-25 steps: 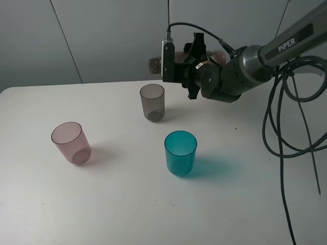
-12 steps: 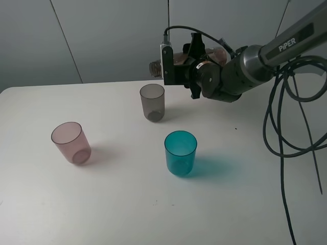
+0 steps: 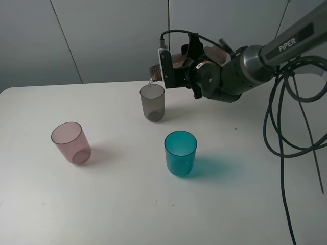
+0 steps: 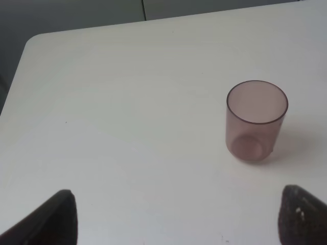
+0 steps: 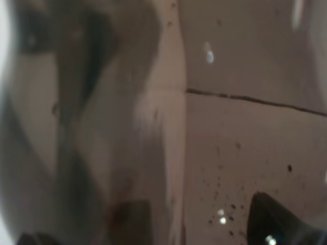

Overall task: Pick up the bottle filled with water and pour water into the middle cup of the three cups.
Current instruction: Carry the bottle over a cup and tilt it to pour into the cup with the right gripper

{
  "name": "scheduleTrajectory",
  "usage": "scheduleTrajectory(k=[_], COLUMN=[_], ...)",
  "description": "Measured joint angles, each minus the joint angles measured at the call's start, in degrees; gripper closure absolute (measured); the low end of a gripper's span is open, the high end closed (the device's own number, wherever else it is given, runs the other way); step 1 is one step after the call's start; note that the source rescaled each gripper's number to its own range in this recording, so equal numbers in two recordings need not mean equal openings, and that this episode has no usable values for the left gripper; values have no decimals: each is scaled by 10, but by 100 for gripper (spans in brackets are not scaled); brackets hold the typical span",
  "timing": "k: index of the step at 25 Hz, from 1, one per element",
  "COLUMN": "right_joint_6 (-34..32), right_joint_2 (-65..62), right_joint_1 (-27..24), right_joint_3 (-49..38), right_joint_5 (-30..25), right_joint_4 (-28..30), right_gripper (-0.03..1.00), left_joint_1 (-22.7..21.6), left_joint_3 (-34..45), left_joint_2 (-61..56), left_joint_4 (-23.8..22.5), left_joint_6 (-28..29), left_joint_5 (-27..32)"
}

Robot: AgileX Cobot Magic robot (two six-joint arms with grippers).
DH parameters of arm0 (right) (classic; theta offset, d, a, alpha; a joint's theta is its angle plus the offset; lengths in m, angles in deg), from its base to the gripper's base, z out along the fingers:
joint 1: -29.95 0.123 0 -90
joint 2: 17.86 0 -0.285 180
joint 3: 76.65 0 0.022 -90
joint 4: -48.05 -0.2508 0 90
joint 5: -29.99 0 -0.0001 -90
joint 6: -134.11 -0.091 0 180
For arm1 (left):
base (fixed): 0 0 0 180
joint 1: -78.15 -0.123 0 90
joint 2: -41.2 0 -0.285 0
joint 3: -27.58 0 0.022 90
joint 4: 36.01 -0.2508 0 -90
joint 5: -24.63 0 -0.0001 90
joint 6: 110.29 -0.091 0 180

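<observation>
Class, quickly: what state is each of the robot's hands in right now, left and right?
Left hand: open, holding nothing.
Right hand: closed on the bottle, which is tipped over the grey cup.

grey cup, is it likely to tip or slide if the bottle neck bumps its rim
Probably easy to shift: the grey cup looks like thin translucent plastic and nearly empty, so likely light. It stands upright on a smooth white table, so it may slide before tipping. The bottle neck hovers just above its rim.

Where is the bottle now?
In the exterior high view, the bottle is held tilted by the right gripper, its mouth just above the smoky grey cup.
</observation>
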Motion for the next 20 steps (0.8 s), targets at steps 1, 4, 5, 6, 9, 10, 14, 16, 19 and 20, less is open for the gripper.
scheduleTrajectory(k=[1,4,5,6,9,10,14,16,19,20], right_joint_6=[2,6,6,7,7,7,12,16,26,31], right_joint_2=[0,0,0,0,0,0,0,0,0,0], right_joint_1=[0,0,0,-1,-6,-9,-13,-13,-13,-13], right_joint_3=[0,0,0,0,0,0,0,0,0,0], right_joint_5=[0,0,0,0,0,0,1,1,4,5], right_joint_4=[0,0,0,1,1,2,6,11,14,15], right_gripper=[97,97,97,97,97,97,97,97,97,97], left_joint_1=[0,0,0,0,0,0,0,0,0,0], left_joint_3=[0,0,0,0,0,0,0,0,0,0], left_joint_2=[0,0,0,0,0,0,0,0,0,0], left_joint_4=[0,0,0,0,0,0,0,0,0,0], left_joint_6=[0,0,0,0,0,0,0,0,0,0], left_joint_5=[0,0,0,0,0,0,0,0,0,0])
